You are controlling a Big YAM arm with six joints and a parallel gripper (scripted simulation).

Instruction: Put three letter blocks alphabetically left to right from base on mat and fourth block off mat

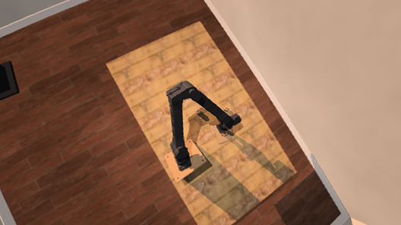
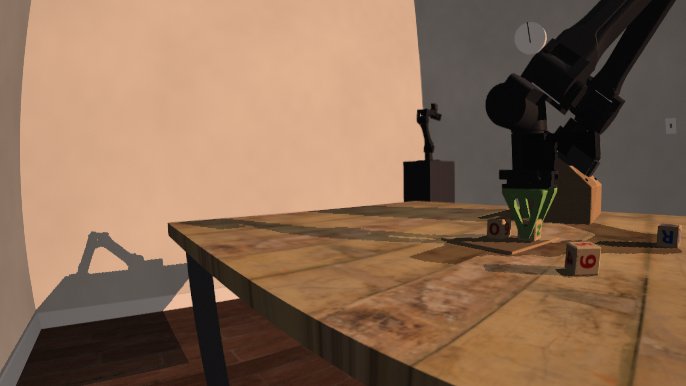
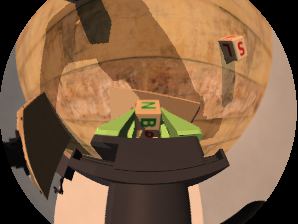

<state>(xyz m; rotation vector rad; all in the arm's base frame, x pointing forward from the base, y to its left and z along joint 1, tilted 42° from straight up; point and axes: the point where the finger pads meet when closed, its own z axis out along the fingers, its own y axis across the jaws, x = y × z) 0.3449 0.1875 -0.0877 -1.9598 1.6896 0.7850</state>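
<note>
My gripper [image 2: 529, 231] has green fingers and points straight down over the thin brown mat [image 2: 520, 242]. It is shut on a wooden block with a green letter on top [image 3: 148, 113], which reads like Z or N. The block sits low at the mat; I cannot tell if it touches. A block with a red O on its side [image 2: 498, 228] stands on the mat right beside the fingers. A block with a red 9 on its side [image 2: 582, 258] lies off the mat, and also shows in the wrist view [image 3: 232, 48]. A block with a blue R on its side [image 2: 669, 235] lies further off.
The arm's base stands on a wooden plate [image 1: 188, 162] near the mat. The table's edge [image 2: 280, 300] runs along the near left side.
</note>
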